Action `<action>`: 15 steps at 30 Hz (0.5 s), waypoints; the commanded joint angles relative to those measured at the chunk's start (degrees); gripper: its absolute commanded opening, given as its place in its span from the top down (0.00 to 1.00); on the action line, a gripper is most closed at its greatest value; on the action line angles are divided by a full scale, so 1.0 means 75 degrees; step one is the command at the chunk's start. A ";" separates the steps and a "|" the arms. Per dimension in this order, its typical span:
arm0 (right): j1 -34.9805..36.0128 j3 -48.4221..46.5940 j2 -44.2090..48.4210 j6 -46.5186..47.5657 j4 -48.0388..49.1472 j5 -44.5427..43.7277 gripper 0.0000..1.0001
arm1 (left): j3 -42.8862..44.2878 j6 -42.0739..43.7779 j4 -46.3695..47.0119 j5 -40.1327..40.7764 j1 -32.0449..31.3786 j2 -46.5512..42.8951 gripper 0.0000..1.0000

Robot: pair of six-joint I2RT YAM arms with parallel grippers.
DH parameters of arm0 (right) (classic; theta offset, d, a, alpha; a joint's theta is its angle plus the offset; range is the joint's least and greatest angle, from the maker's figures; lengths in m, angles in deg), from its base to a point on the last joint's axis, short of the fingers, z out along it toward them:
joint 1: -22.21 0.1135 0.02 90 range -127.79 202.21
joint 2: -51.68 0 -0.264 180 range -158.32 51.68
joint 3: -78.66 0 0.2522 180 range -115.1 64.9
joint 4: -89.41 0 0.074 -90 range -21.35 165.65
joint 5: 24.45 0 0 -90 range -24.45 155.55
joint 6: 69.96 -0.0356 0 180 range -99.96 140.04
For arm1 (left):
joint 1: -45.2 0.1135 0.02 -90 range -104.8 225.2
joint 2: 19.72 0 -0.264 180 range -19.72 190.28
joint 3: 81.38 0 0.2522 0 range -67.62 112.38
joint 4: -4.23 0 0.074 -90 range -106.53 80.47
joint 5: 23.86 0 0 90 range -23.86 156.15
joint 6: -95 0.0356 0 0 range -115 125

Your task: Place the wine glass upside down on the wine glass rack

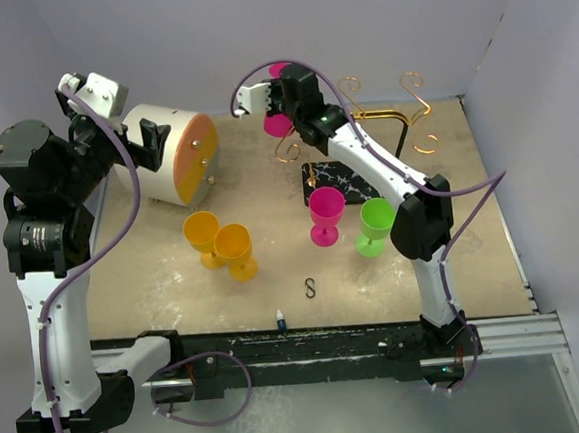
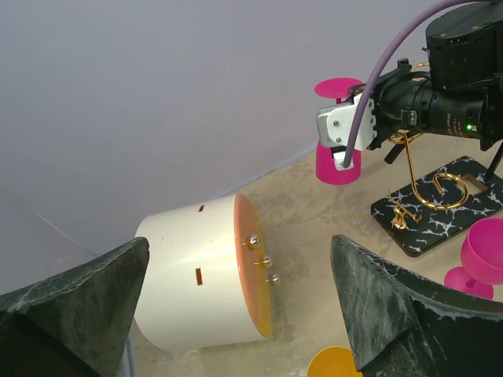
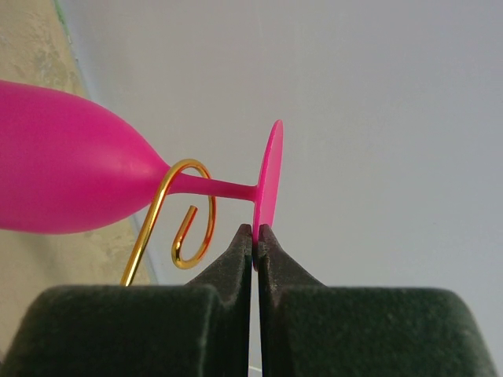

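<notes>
Wrist-only: right fingers on glass foot

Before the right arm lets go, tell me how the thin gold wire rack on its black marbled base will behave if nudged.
The gold wire rack looks thin, so its curled hooks would probably flex and spring back. Its flat black base seems broad, so tipping looks unlikely, though it may slide toward the upright pink glass beside it.

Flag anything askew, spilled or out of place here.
A white drum with an orange end lies on its side at back left; a small dark S-hook lies loose near the front edge. The right gripper pinches the pink wine glass only by its foot's rim.
</notes>
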 commanded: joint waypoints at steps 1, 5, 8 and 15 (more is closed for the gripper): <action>-0.0037 -0.0424 0.0133 -0.0079 0.0091 -0.0329 1.00 | 0.0065 0.0093 0.0212 0.0002 0.0064 -0.0078 0.01; -0.0084 -0.0387 0.0171 -0.0116 -0.0004 -0.0375 1.00 | 0.0063 0.0113 0.0190 0.0016 0.0067 -0.0097 0.01; -0.0123 -0.0343 0.0221 -0.0119 -0.0058 -0.0421 1.00 | 0.0052 0.0110 0.0189 0.0014 0.0078 -0.0108 0.01; -0.0129 0.0181 0.0587 -0.0227 -0.0048 -0.0445 1.00 | 0.0053 0.0119 0.0160 -0.0010 0.0078 -0.0107 0.01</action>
